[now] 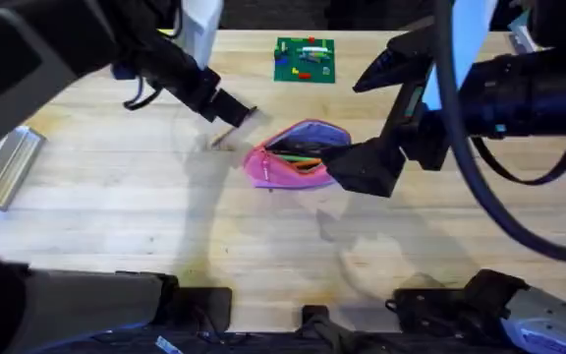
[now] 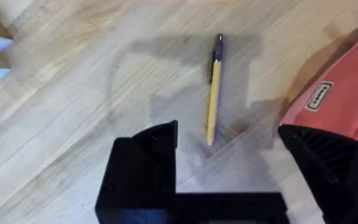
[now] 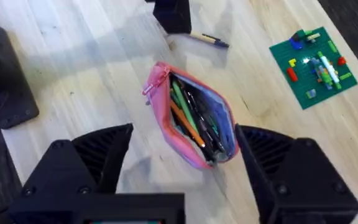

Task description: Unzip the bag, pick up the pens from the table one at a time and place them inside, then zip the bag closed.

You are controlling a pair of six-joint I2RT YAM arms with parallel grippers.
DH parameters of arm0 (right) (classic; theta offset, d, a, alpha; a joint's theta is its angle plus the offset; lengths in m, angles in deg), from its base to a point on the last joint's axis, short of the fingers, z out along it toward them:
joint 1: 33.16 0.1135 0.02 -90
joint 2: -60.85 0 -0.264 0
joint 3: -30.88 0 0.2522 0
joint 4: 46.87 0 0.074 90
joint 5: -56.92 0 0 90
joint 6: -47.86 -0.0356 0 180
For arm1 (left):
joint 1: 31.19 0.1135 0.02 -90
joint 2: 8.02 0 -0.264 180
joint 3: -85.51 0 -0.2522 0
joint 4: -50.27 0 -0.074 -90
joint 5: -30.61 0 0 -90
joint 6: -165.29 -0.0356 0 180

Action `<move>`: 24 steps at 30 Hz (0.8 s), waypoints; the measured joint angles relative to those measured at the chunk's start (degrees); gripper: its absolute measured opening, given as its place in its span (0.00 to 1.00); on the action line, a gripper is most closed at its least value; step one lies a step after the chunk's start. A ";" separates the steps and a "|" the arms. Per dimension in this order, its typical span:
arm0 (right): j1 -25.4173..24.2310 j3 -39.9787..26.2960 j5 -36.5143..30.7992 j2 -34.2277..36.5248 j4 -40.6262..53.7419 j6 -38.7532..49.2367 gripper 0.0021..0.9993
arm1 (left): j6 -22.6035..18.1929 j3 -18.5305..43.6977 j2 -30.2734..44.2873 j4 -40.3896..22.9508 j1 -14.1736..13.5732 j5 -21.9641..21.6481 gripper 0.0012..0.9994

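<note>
Three views: one fixed above, two riding the wrists.
The overhead camera looks down and forward over the light-wood plank table (image 1: 116,226). The left wrist camera hangs close above a tan pen with a black end (image 2: 214,87). The right wrist camera, higher, shares that pen (image 3: 209,40) and the pink fabric pouch (image 3: 166,118) with the overhead.

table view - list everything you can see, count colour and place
pink fabric pencil pouch: 1, pink with purple lining, table centre, unzipped, with an orange pen and other pens inside
tan pen with black end: 1, lying on the wood beside the pouch
green building board with coloured pieces: 1, far edge of the table
silvery metal bar: 1, left edge
light-wood table: 1
left gripper: jaws open, over the tan pen
right gripper: jaws open, by the pouch
</note>
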 joint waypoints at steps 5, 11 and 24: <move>0.00 0.00 0.00 0.00 -0.01 -0.11 1.00 | 0.13 0.03 4.19 -0.06 -2.40 -4.05 0.99; 0.00 0.00 0.00 0.00 -0.01 -0.12 1.00 | 0.11 0.10 10.98 1.38 -4.87 -9.59 0.99; 0.00 0.00 0.00 0.00 0.01 -0.13 1.00 | 0.13 0.14 15.02 7.42 -4.92 -10.17 0.99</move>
